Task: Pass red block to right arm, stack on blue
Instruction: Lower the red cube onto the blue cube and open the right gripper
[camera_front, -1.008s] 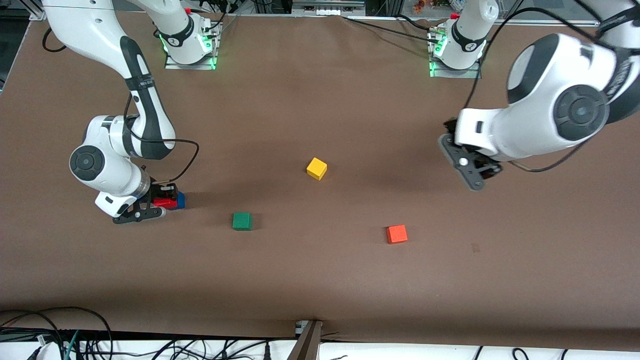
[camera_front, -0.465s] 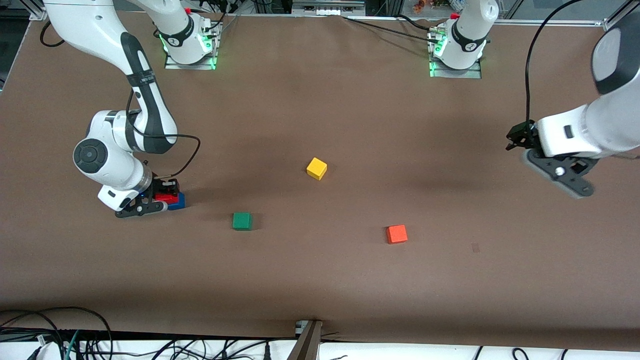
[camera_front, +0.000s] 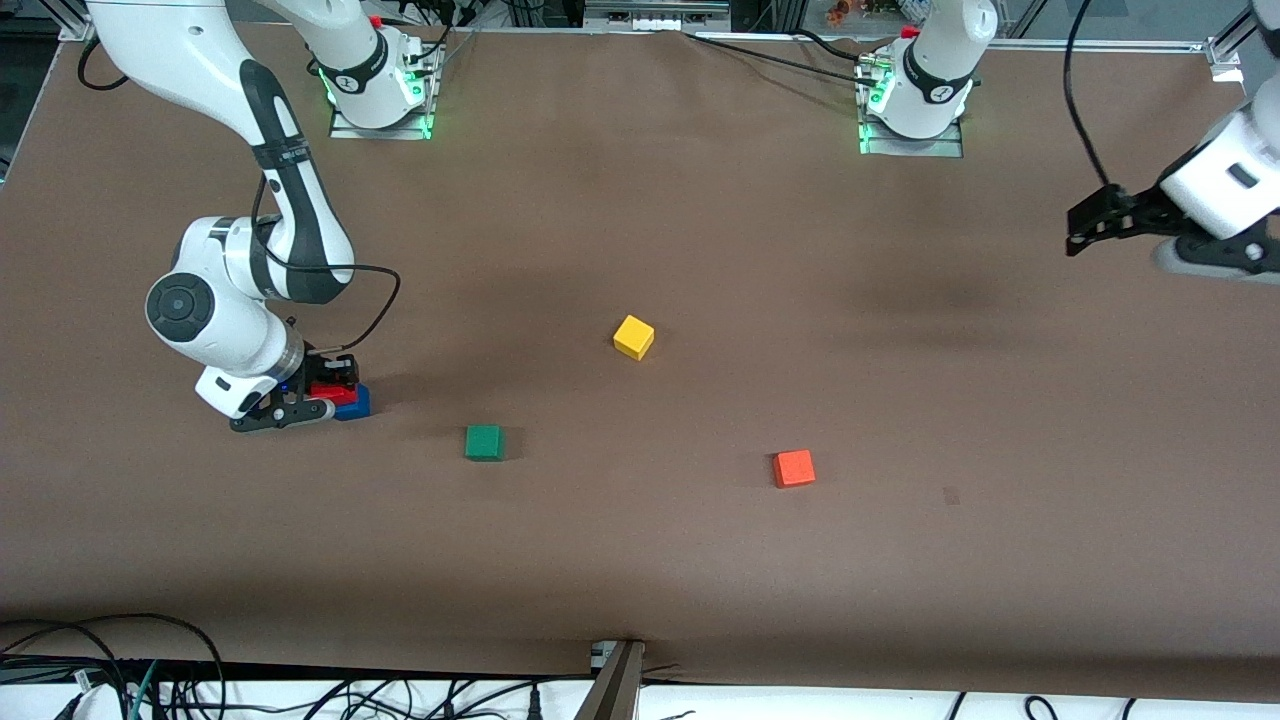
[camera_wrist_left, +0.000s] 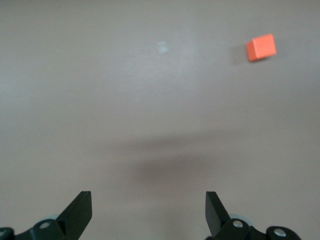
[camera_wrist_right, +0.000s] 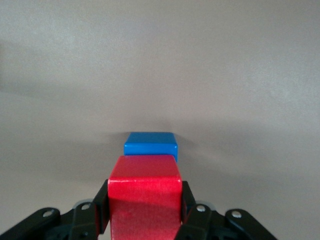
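**Ana:** Jaws first: the right gripper (camera_wrist_right: 145, 215) is clamped on the red block (camera_wrist_right: 145, 197), one finger on each side face. The left gripper (camera_wrist_left: 149, 212) has its jaws spread wide with nothing between them.

**Ben:** So which step is this?

**Ana:** I judge the handover is done and the stacking is in hand. In the right wrist view the red block sits in the jaws with the blue block (camera_wrist_right: 150, 145) just past it and lower. From the front, the red block (camera_front: 335, 394) is over the blue block (camera_front: 355, 402) at the right arm's end of the table.

**Ben:** What does the next move call for?

**Ana:** Probably squaring red over blue, settling it flat, then letting go.

**Ben:** Is red touching blue yet?

**Ana:** I cannot tell. The right gripper (camera_front: 300, 405) covers most of the pair from the front, and the red block hides the blue block's near part in the wrist view.

**Ben:** And farther out?

**Ana:** The green block (camera_front: 484, 442), orange block (camera_front: 794, 468) and yellow block (camera_front: 633, 337) lie apart on the table. The left gripper (camera_front: 1195, 255) is drawing back over the left arm's end of the table, partly cut off by the frame edge.
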